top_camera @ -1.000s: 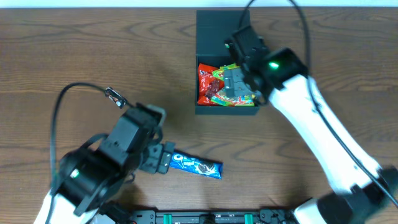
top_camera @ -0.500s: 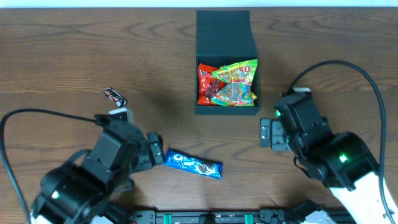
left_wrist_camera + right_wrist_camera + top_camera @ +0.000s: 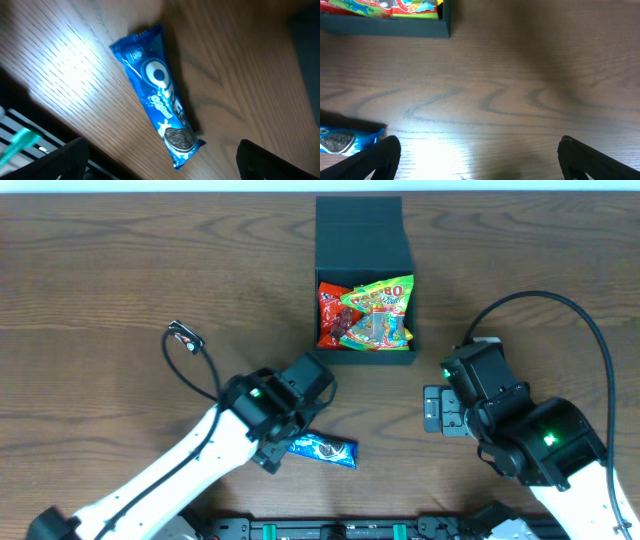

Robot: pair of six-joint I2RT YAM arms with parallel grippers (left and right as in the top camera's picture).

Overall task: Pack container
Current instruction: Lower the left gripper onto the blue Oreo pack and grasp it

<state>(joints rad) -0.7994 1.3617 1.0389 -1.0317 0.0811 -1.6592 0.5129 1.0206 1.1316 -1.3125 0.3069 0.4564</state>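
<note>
The container [image 3: 365, 359] is a dark teal box at the table's back middle, lid flap open behind it. It holds a red packet [image 3: 328, 315] and a green Haribo packet [image 3: 380, 305]. A blue Oreo packet [image 3: 322, 449] lies flat on the table in front of it, also in the left wrist view [image 3: 159, 97]. My left gripper [image 3: 162, 161] is open and empty above the packet's near end, without touching it. My right gripper [image 3: 480, 159] is open and empty over bare table to the right of the container's front wall [image 3: 395, 27].
A small dark packet [image 3: 184, 335] lies on the wooden table at the left. The Oreo packet's end shows at the left edge of the right wrist view [image 3: 340, 140]. The table's front edge and a black rail lie in front of the left gripper.
My right arm has pulled back from the container to the right front. My left arm has swung right, so its gripper is now over the Oreo packet. The packets have not moved.
</note>
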